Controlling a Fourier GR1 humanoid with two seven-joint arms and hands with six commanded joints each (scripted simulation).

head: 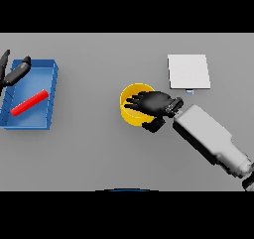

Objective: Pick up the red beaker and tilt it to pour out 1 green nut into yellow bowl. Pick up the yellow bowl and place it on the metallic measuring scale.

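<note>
Bowl [130, 109], yellow, sits at frame centre on the table [89, 149], with the right hand [151, 104] laid across its right side. Fingers reach over the opening, spread slightly apart and fairly straight; the thumb sits low outside the near wall. Whether it presses that wall cannot be told, so no firm grip is confirmed. Scale [188, 71], a pale flat plate, lies in the upper right, near the bowl but apart from it. Beaker [30, 102], red, lies on its side in a blue tray [49, 91] at far left, the left hand [16, 72] above it with fingers loosely extended. No nut is discernible in the bowl. Judgement: the bowl looks rigid, light and smooth-walled, so it may slip; hold at the rim, fingers inside, thumb outside, and keep it level.
</note>
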